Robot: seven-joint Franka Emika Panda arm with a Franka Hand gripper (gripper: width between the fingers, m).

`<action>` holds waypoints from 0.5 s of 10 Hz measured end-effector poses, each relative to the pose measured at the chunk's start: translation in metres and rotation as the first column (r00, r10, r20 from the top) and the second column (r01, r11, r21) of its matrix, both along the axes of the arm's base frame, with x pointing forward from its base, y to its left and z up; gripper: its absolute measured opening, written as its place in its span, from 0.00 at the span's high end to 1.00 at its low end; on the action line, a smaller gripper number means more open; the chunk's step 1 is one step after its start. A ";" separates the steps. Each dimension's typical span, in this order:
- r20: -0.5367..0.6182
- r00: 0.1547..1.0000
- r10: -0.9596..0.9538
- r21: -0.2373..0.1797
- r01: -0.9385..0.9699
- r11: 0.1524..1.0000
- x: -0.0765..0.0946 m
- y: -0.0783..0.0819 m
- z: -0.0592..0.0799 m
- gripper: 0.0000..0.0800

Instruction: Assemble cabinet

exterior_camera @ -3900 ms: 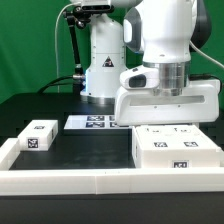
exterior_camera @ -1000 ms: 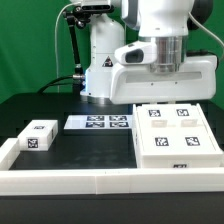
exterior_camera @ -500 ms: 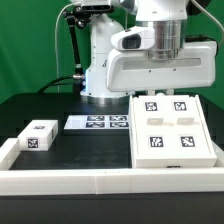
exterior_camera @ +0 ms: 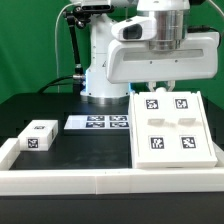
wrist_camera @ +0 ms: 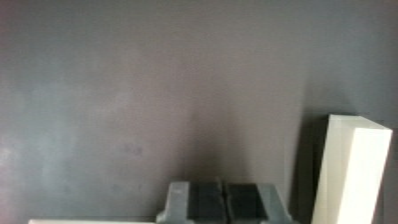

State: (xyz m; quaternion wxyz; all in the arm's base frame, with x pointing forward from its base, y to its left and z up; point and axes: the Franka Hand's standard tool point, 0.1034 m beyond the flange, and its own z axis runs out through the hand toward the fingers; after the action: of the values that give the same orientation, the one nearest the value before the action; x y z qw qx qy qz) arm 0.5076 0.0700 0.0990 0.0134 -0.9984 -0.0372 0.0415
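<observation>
While tool [exterior_camera: 165, 88] hangs above: one cabinet [exterior_camera: 170, 125], four tags [exterior_camera: 155, 142], one small block [exterior_camera: 38, 135]

Black matte worktop [exterior_camera: 85, 148] fills the scene, and from the wrist view it reads as dull grey [wrist_camera: 143, 110] with a faint sheen. A white rail [exterior_camera: 100, 181] runs along the near edge and turns up the exterior view's left side. Behind, a plain green screen [exterior_camera: 206, 12]. Light is soft and even throughout.
</observation>
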 end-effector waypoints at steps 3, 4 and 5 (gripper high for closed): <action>-0.016 1.000 -0.003 -0.002 0.003 1.000 0.005 -0.001 0.004 1.00; -0.016 1.000 -0.003 -0.002 0.003 1.000 0.005 -0.001 0.004 1.00; -0.016 1.000 -0.002 -0.002 0.002 1.000 0.005 -0.001 0.004 1.00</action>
State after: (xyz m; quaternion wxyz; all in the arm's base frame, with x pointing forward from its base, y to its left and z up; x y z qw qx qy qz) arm 0.5123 0.0686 0.1033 0.0129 -0.9980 -0.0359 0.0496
